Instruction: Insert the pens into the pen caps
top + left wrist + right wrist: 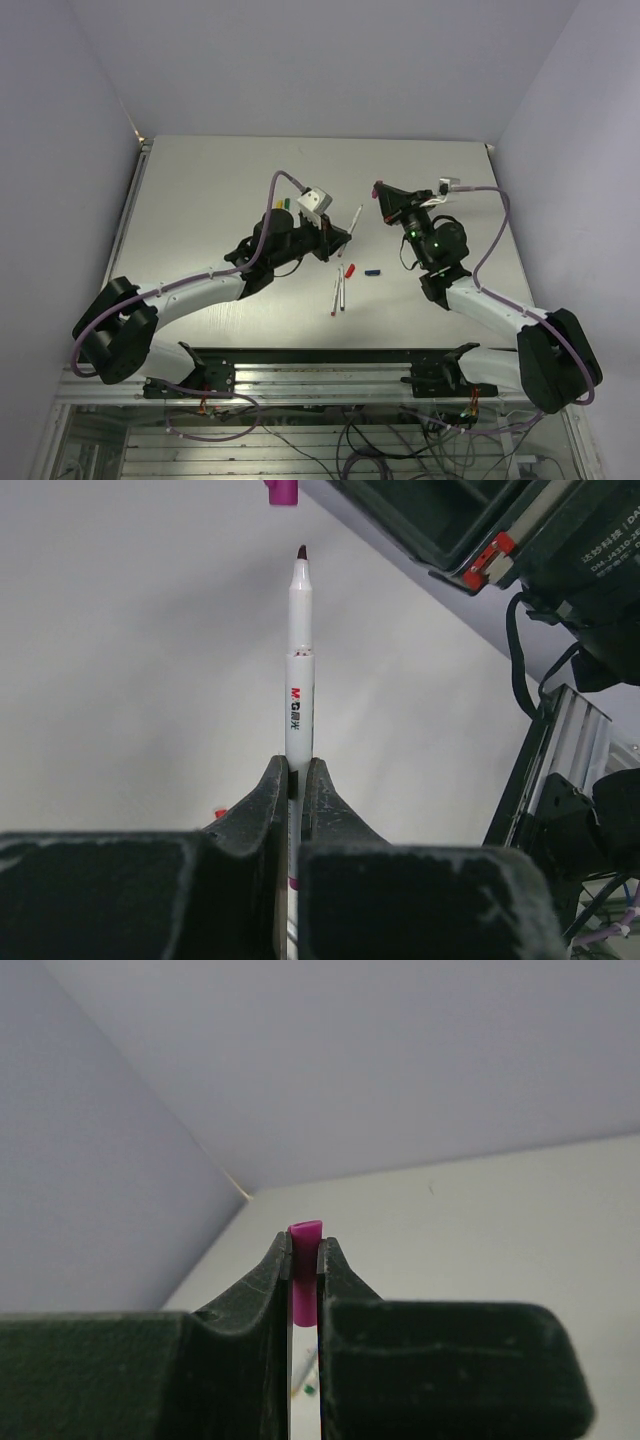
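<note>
Purple pen (pixel 299 670) pinched by L gripper (pixel 297 772), purple cap (pixel 305 1232) pinched by R gripper (pixel 303 1252); tip and cap not yet joined. Loose pens (pixel 338 292), red cap (pixel 349 270) and blue cap (pixel 373 271) seen mid-table, all uncapped.

The left jaws hold a pen (pixel 355 218) angled toward the right jaws.

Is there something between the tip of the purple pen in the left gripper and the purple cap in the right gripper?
Nothing visible. The thin white purple-tipped pen, clamped in the left gripper, points toward the small purple plastic cap in the right gripper; only open air separates them.
</note>
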Robot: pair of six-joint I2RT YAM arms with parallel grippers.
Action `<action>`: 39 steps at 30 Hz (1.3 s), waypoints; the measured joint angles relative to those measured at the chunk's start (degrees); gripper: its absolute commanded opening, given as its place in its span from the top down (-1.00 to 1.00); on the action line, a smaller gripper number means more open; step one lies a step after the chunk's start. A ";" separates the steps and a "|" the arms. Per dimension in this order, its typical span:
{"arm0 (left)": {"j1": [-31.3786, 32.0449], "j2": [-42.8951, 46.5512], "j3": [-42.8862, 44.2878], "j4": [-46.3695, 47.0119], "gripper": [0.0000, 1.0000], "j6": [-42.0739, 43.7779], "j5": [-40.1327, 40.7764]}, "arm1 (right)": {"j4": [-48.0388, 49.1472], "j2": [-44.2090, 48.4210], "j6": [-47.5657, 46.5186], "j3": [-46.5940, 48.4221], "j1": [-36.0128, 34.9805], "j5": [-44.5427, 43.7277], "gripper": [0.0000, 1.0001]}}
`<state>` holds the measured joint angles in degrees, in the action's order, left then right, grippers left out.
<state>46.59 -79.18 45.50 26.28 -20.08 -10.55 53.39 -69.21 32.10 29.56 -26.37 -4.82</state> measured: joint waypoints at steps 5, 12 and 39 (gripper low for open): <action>0.20 -0.07 0.00 3.10 0.86 -0.52 -1.07 | 6.36 1.07 0.68 -0.24 0.00 1.31 1.00; 0.22 -0.35 0.00 4.76 0.86 -1.44 -1.42 | 9.55 1.60 1.81 -0.81 0.00 2.49 1.00; 0.52 -1.46 0.02 5.18 0.86 -2.29 -1.66 | 11.50 -0.28 7.13 -1.09 0.00 7.06 1.00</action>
<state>47.11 -80.64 45.52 31.46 -22.37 -12.21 64.88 -69.49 39.22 28.47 -26.37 2.24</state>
